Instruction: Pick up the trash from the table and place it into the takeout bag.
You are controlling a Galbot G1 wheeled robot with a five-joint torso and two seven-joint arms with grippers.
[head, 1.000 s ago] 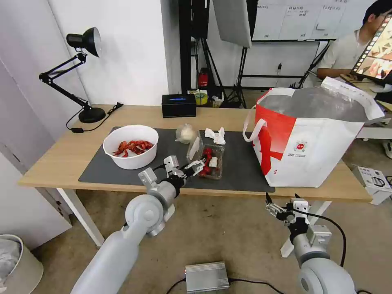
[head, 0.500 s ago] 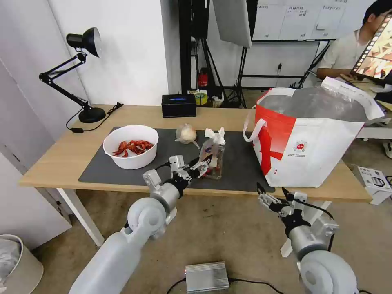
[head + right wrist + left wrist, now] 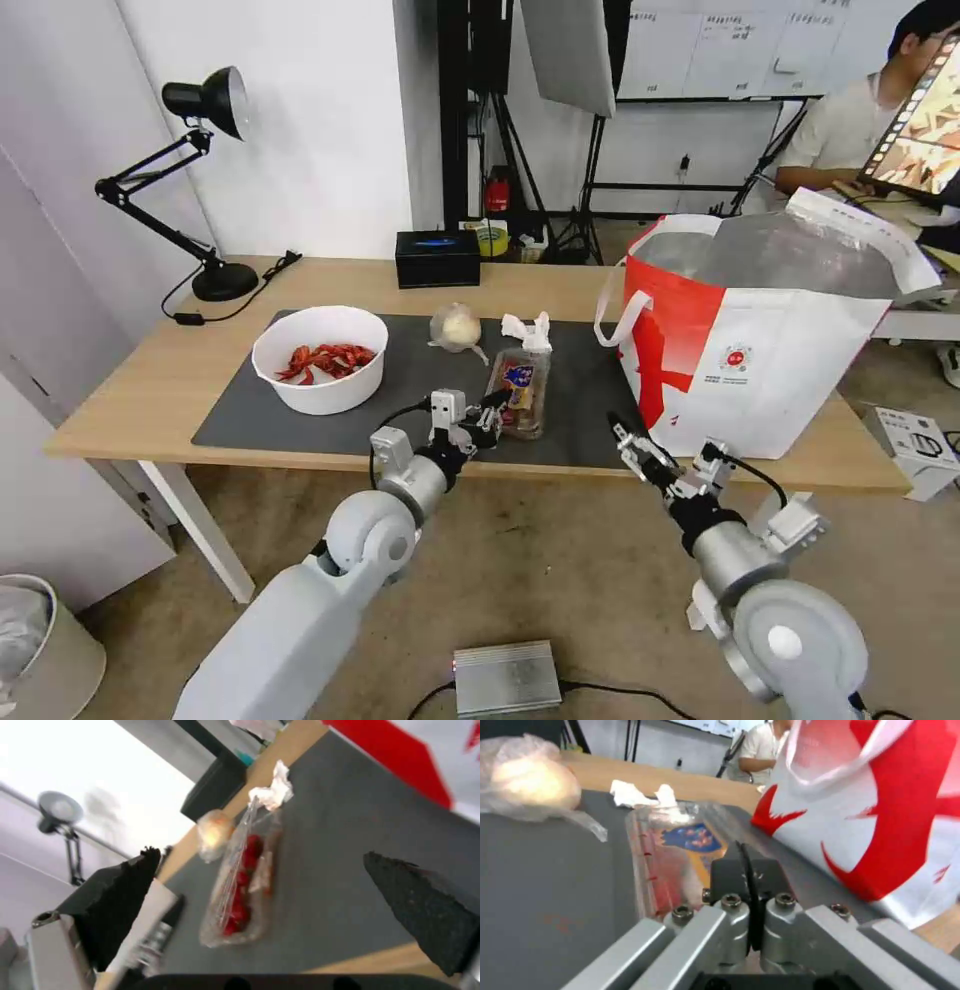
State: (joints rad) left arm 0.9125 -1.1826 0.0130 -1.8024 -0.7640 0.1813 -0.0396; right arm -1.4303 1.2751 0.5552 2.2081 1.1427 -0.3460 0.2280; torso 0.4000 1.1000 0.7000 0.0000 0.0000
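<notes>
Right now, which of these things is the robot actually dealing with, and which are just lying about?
Job: plastic tray, near the left gripper; bowl of shells; tissue; balled plastic bag; takeout bag.
Lying about: desk lamp; black tissue box.

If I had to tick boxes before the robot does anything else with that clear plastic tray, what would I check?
1. Left gripper pinching the clear tray's near edge: no, fingers shut but empty.
2. Tray lid folded closed: ok.
3. Right gripper ready: ok, open, at the table's front edge.
4. Takeout bag mouth open: ok.
5. Crumpled tissue clear of tray: no, it touches the far end.
</notes>
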